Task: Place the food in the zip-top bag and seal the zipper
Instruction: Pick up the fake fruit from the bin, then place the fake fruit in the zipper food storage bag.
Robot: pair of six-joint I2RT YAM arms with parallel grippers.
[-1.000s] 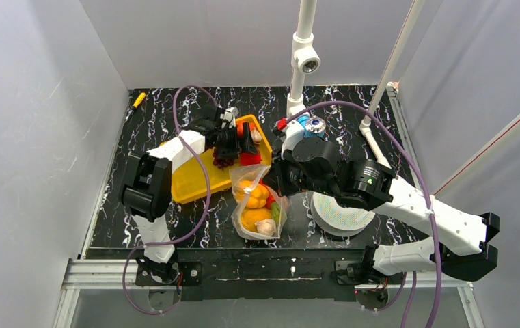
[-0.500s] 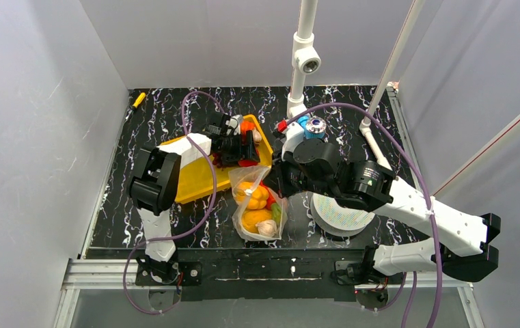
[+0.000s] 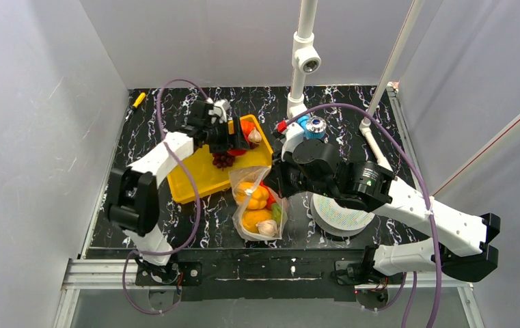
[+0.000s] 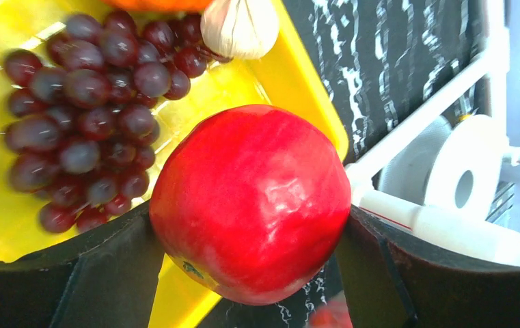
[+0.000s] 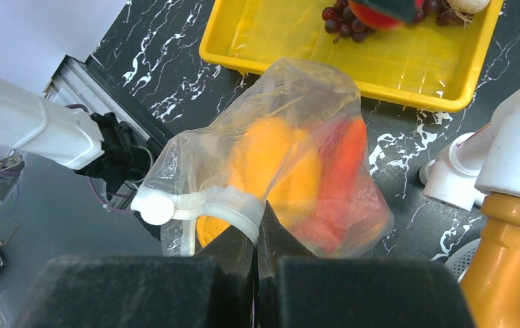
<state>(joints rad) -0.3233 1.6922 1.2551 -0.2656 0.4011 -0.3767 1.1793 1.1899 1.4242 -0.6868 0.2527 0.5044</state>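
- The left gripper (image 3: 235, 137), at the upper right end of the yellow tray (image 3: 199, 176), clamps a red apple (image 4: 250, 201) between wide-set fingers.
- The right gripper (image 5: 257, 263) is closed, pinching the mouth edge of the clear bag (image 5: 291, 150).
- The clear bag sits mid-frame in the top view, just below the tray, with orange and red food inside.
- The grapes (image 4: 86, 102) lie in the tray.

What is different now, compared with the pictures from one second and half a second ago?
The left gripper took hold of the red apple and moved toward the far side of the yellow tray, uncovering the grapes; its elbow swung left. The right gripper stayed shut on the zip-top bag, and the bag with its orange fruit did not move.
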